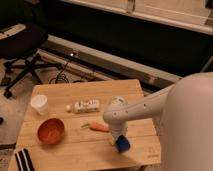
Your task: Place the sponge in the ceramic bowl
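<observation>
The bright blue sponge (122, 144) lies near the front right of the wooden table (60, 95). My gripper (119, 139) hangs straight down over it at the end of the white arm, its fingers closing on the sponge. The reddish-brown ceramic bowl (50, 130) sits at the front left of the table, well apart from the gripper and with nothing inside it.
An orange carrot (98, 127) lies between bowl and gripper. A white cup (39, 104) stands at the left edge, with a white bottle (86, 105) beside it. A striped black-and-white thing (23, 160) is at the front left corner. An office chair (22, 45) stands beyond the table.
</observation>
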